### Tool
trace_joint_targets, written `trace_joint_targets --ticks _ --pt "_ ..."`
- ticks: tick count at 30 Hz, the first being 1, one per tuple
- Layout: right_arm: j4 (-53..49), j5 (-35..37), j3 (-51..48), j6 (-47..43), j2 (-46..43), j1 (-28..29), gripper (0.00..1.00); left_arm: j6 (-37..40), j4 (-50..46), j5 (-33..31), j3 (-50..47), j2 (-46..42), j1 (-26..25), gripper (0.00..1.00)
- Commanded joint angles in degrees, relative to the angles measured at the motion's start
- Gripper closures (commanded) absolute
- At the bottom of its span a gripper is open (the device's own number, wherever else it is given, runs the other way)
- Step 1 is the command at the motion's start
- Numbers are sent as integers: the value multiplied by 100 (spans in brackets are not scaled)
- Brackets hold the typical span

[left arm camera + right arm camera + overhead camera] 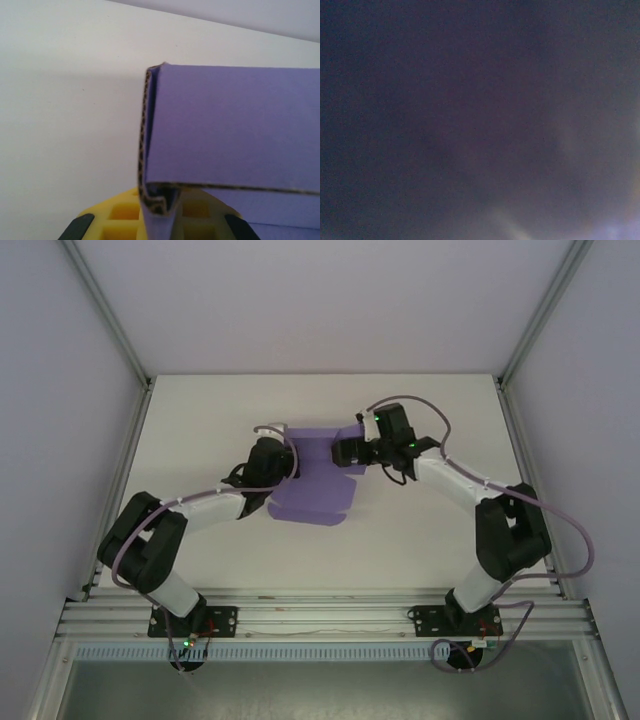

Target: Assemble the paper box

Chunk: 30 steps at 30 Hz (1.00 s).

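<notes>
1. Top external view: the purple paper box (315,490) lies part-folded at the middle of the white surface (200,420). The left pincer (287,462) is at its left edge and the right pincer (345,450) at its far right corner.
2. Left wrist view: a doubled-over side wall of the paper box (235,125) stands upright between the left pincer's fingers (80,226), which are closed on it. Both touch the card.
3. Right wrist view: a dark purple blur, apparently card close against the lens. Whether the right pincer is apart or together cannot be told.
4. Likely trouble: once nothing clamps it, the corrugated fold could spring open and the tucked flap slip out. Gripping off-centre could crush or skew the wall.
5. A push from the right pincer could slide the whole sheet, since only the left pincer holds it.
6. Bare surface lies on every side and the sheet sits well clear of the edges. The tight spot is between the two wrists, which are near each other across the box.
</notes>
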Motion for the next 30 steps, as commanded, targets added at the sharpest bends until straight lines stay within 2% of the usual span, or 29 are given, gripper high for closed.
trace_joint_targets --ticks 1,3,6,11,15,18,20,25,30 --pt "582 1872 94 1006 14 318 0 184 -54 -222 150 56 -188 100" --pt "691 2274 -10 1306 -67 332 0 97 -64 -259 152 39 -189 100" --pt "862 2450 -227 1385 -317 333 0 5 -17 -376 90 -31 -188 100" --pt "494 2211 -620 962 -1013 336 0 -272 -14 -460 -8 -133 -62 100" --pt "116 2102 -1138 1080 -1797 244 0 -385 64 -482 -128 -239 75 100" --pt "88 1948 -1635 1224 -2449 6 0 -369 -30 -624 -138 -295 103 100" --pt "117 1574 -1926 1309 -2711 -262 0 -378 -18 -622 -159 -338 128 100" --pt "125 1249 -2150 1284 -2663 -442 0 -431 -58 -560 -70 -358 139 100" --pt "373 1120 -1959 1309 -2074 -462 0 -460 -11 -481 -37 -322 146 100"
